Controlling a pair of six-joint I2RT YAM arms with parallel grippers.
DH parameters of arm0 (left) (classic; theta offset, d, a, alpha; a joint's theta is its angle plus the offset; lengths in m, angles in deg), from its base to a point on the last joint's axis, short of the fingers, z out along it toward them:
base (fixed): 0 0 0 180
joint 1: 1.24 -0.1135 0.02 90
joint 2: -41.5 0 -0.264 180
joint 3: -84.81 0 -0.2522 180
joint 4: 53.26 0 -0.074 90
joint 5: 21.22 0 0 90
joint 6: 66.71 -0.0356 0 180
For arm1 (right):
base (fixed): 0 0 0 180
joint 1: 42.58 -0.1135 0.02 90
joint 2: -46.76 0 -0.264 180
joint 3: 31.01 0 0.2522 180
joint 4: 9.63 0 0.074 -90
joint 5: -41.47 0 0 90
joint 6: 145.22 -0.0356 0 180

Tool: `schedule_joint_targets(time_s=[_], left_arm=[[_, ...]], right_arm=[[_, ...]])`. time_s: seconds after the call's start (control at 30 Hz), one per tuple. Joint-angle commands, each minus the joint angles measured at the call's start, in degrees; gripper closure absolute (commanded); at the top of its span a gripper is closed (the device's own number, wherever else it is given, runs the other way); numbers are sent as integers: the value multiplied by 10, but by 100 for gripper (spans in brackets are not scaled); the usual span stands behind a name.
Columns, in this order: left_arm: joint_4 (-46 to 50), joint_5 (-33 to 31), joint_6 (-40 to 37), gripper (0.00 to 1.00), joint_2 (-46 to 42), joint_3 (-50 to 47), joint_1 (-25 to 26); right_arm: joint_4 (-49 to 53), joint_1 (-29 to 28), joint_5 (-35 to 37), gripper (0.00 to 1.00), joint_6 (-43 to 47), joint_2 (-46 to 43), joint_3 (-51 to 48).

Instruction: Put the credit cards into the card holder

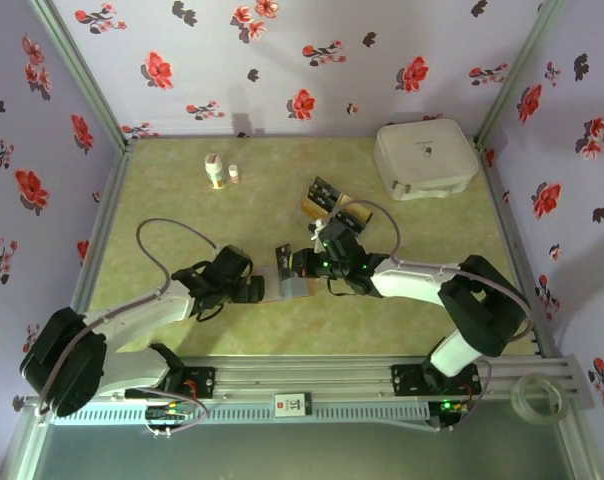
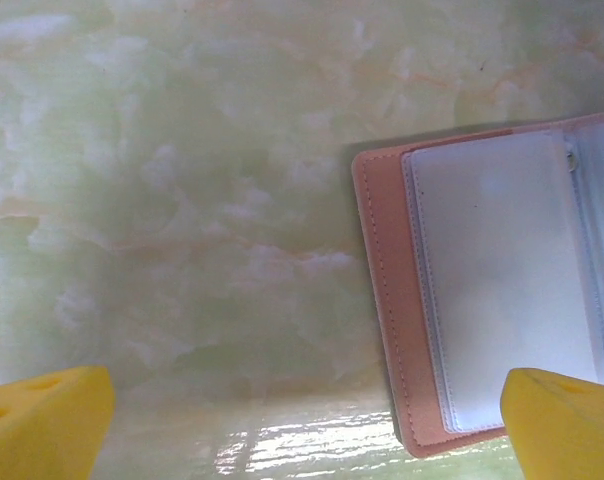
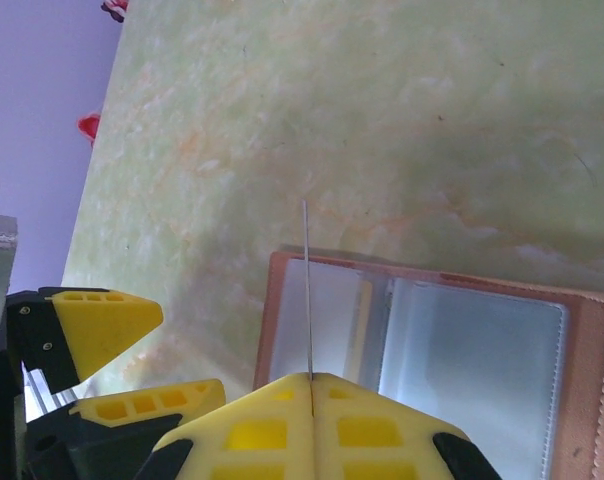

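Green-marbled table inside a booth of lilac, flower-printed walls, seen from above and from both wrists. At the near edge a metal rail carries both arm bases, with a clear tape roll at its right end. Left arm lies low and folded, its forearm reaching rightward toward the table's centre; left gripper has its jaws spread wide and holds nothing, one yellow fingertip over a corner of the holder, contact not discernible. Right arm bends at the elbow near the right wall and reaches leftward, its wrist just beyond the holder. Right gripper is closed on a single card, pinched by one end and seen edge-on as a thin line rising from the pads above the holder's left page. Holder lies open and flat at centre, between the two grippers, pinkish-brown border around clear sleeves. Beyond the right wrist, further cards, black and gold, sit in a small heap. Farther back stand two small bottles at left and a white rounded case at right.
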Motion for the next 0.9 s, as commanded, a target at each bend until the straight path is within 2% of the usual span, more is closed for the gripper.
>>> schedule_joint_targets(time_s=[0.0, 0.3, 0.87], left_arm=[[-15, -22, 2, 0, 22, 21, 13], [-24, -44, -3, 0, 72, 39, 29], [-27, -69, -1, 0, 90, 11, 29]], right_arm=[[-22, -2, 10, 100, -1, 6, -11], [-32, -2, 14, 100, -5, 14, -26], [-50, -2, 12, 100, -15, 24, -38]])
